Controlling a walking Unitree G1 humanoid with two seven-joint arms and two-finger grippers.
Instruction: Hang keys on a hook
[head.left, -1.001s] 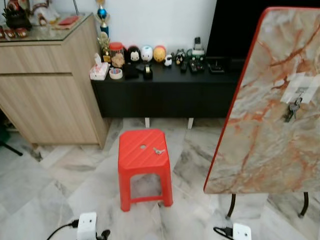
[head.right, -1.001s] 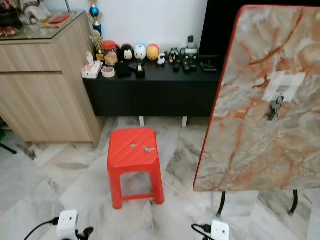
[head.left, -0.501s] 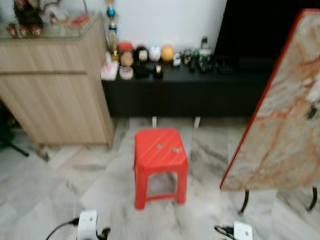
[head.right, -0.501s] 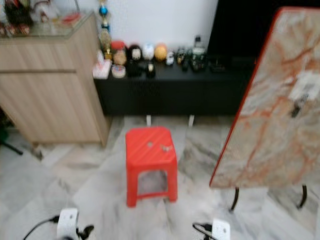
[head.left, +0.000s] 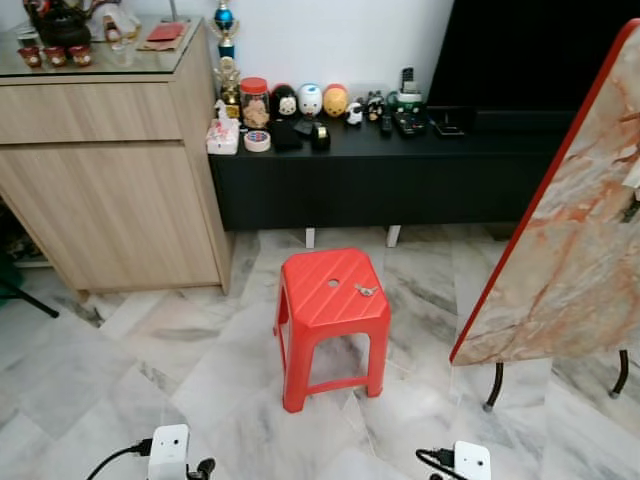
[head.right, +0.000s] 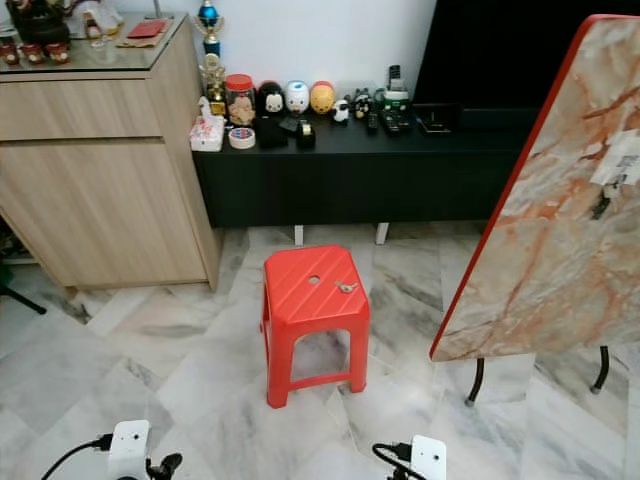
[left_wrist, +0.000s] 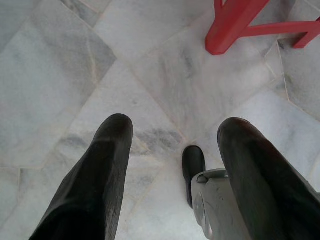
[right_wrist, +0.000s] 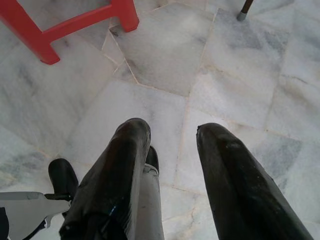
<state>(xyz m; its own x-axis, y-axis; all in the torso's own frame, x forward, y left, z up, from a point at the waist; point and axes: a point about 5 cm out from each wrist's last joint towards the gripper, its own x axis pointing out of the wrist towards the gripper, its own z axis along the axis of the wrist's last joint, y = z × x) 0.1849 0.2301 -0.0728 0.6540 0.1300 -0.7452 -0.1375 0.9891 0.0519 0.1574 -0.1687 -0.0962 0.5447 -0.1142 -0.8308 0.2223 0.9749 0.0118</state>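
Red plastic stool (head.left: 331, 300) stands on the marble floor (head.left: 150, 350) near the middle of the head views, with a small key (head.left: 366, 290) lying on its seat just beside the centre hole; a second bunch of keys (head.right: 600, 207) hangs on the upturned marble-pattern tabletop (head.right: 540, 270) at the right, below a pale taped patch; against the frames of a second ago the whole scene has slid rightward and the tabletop is now cut by the frame edge, which is camera motion, and the key holds the same spot on the seat; the blur of half a second ago is gone. Left gripper (left_wrist: 172, 165) hangs over bare floor with its fingers well apart, one stool leg (left_wrist: 230, 25) ahead of it; right gripper (right_wrist: 172, 150) likewise hangs low with fingers apart, holding nothing, the stool's legs (right_wrist: 75, 25) ahead. Open floor lies on the stool's near and left sides; the wooden cabinet (head.left: 110, 190) bounds the left, the black low console (head.left: 370, 170) the far side, and the tabletop's red rim (head.right: 500, 200) and black legs (head.right: 477, 380) the right.
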